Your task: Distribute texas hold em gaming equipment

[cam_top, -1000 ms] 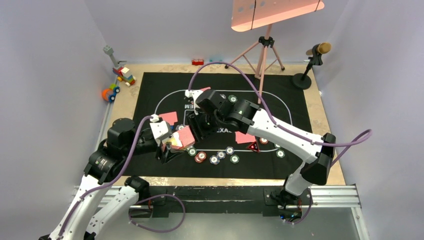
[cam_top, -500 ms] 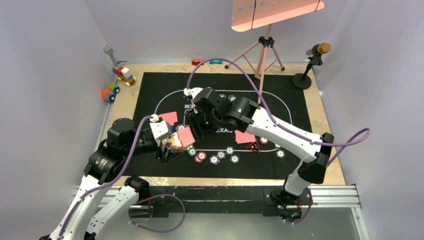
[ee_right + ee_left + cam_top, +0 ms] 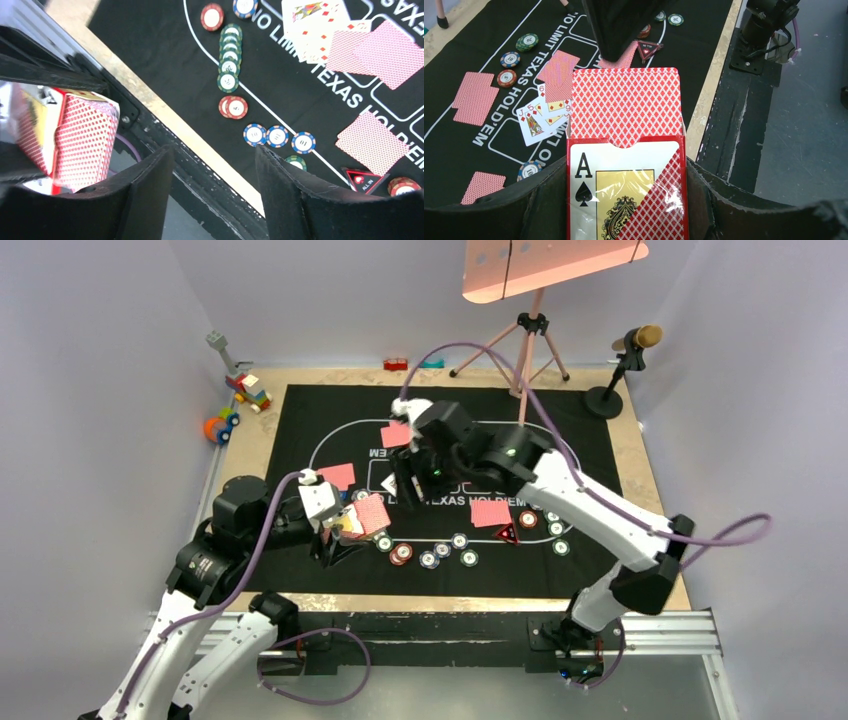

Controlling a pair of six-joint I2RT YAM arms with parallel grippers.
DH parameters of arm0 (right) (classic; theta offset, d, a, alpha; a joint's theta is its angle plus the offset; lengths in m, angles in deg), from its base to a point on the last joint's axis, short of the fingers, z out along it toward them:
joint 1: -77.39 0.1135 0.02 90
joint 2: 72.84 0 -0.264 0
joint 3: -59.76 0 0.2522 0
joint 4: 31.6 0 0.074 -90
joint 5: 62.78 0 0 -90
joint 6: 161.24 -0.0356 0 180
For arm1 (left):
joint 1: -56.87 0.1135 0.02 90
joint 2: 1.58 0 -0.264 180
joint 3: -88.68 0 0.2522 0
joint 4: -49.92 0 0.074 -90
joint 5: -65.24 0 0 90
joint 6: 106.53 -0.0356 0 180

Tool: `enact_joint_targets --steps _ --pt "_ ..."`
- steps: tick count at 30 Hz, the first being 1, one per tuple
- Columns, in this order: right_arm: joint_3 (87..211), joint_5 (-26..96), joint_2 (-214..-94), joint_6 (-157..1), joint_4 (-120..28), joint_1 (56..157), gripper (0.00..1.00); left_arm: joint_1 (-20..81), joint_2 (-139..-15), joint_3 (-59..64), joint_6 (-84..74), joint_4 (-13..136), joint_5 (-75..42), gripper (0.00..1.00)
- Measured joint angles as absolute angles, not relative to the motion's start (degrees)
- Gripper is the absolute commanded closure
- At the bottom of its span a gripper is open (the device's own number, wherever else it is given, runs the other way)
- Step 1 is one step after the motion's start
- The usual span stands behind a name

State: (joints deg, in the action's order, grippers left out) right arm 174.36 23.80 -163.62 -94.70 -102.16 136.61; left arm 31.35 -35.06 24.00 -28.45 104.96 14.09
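My left gripper (image 3: 626,165) (image 3: 345,530) is shut on a red card box (image 3: 626,200) with an ace of spades on its front; pink-backed cards (image 3: 624,105) stick out of its top. My right gripper (image 3: 214,155) (image 3: 412,488) hangs open and empty over the mat, just right of the box (image 3: 75,140). Face-up cards (image 3: 544,115) (image 3: 390,483) lie at the mat's centre. Face-down cards (image 3: 338,476) (image 3: 490,513) (image 3: 397,433) lie around them. Striped chips (image 3: 277,136) (image 3: 430,558) and a red triangular marker (image 3: 364,180) (image 3: 507,534) sit nearer the front.
The black printed mat (image 3: 300,410) covers most of the wooden table. Toy blocks (image 3: 245,390) and a wheeled toy (image 3: 220,425) stand at the back left. A pink tripod (image 3: 525,340) and a microphone stand (image 3: 625,360) are at the back right.
My right gripper has drawn back from the card box, up and to the right, and its jaws have widened. The face-up cards now show beside it. The left arm has not moved.
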Motion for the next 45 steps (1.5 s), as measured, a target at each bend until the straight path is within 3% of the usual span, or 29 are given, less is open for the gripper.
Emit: enact_joint_targets --steps 6,10,17,28,30,34,41,45 --pt "165.31 36.57 -149.24 -96.6 -92.96 125.55 0.17 31.35 -35.06 23.79 -29.15 104.94 14.42 0.97" --pt "158.4 48.72 -143.12 -100.54 -82.84 123.02 0.12 31.35 -35.06 23.79 -29.15 104.94 14.49 0.97" --pt "150.77 64.06 -149.02 -107.82 -68.34 123.7 0.08 31.35 -35.08 23.35 -29.17 104.87 14.47 0.97" --pt "149.27 67.49 -156.04 -115.99 -57.2 127.59 0.06 31.35 -36.09 23.2 -29.15 104.81 14.44 0.96" --pt "148.39 67.49 -156.43 -118.18 -54.4 128.15 0.12 31.35 -36.24 23.17 -29.17 104.67 14.27 0.97" --pt "146.18 67.45 -157.54 -122.31 -49.44 129.4 0.34 31.35 -36.48 23.15 -29.15 103.82 13.55 0.96" --pt "144.68 67.27 -159.01 -126.79 -45.4 130.47 0.62 31.35 -37.16 23.15 -29.13 103.14 12.85 0.96" --pt "144.26 67.23 -159.2 -128.73 -43.73 130.36 0.85 31.35 -37.14 22.72 -29.15 102.77 12.7 0.95"
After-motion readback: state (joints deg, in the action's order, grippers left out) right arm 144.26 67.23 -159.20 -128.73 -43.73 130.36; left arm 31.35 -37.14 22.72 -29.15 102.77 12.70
